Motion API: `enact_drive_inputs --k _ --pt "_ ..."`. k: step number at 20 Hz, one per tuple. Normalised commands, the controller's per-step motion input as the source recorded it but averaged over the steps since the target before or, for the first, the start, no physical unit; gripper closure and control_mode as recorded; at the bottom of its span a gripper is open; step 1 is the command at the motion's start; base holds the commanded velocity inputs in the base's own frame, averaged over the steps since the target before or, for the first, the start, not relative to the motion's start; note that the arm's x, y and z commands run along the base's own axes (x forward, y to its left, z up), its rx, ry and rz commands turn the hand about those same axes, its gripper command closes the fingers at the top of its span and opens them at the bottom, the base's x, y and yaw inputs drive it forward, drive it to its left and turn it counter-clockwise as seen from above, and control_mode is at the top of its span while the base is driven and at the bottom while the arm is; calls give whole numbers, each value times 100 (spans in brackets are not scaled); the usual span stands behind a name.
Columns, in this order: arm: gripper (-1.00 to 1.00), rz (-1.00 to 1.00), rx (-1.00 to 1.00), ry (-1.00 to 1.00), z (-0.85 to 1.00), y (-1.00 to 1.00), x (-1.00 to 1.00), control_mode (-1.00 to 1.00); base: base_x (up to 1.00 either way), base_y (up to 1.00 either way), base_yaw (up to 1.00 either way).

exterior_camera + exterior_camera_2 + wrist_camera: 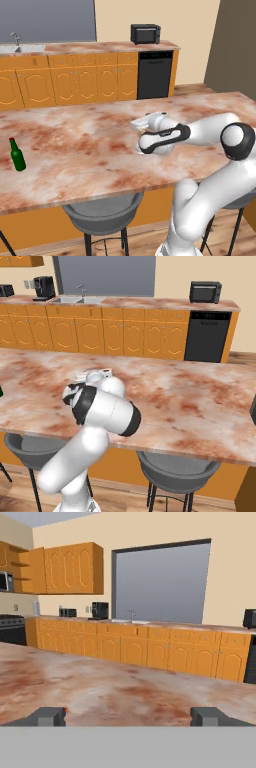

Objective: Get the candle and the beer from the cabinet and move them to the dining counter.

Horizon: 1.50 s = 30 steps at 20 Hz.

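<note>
Currently the claw (128,716) is spread wide with nothing between its fingertips (47,716), hovering low over the marbled table (90,145) around its middle. Beer (17,155) stands upright on the same table, well apart from the claw, off to the arm's left near the table's front edge. Orange wall cabinet (70,568) sits far back-left in the hand view, above the rear counter.

Light is even and bright, with no single source apparent. Soft, faint shading sits under the dining counter (100,145) around the stools (102,215). Edges look slightly coarse and pixelated; no glare.
</note>
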Motion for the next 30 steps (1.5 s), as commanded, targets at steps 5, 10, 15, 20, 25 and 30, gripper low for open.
enact_drive_inputs --k 5,10,15,20,25,30 --pt "-100 -3 0 11 78 -1 -20 -100 0 0 0" --pt "-100 -6 0 15 72 0 -18 -100 0 0 0" --pt "-100 -6 0 18 81 -7 -30 -100 0 0 0" --pt "-100 -8 0 18 73 -25 -49 -100 0 0 0" --pt "-100 -5 0 15 59 -47 -65 -100 0 0 0" --pt "-100 -5 0 16 53 -50 -59 -100 0 0 0"
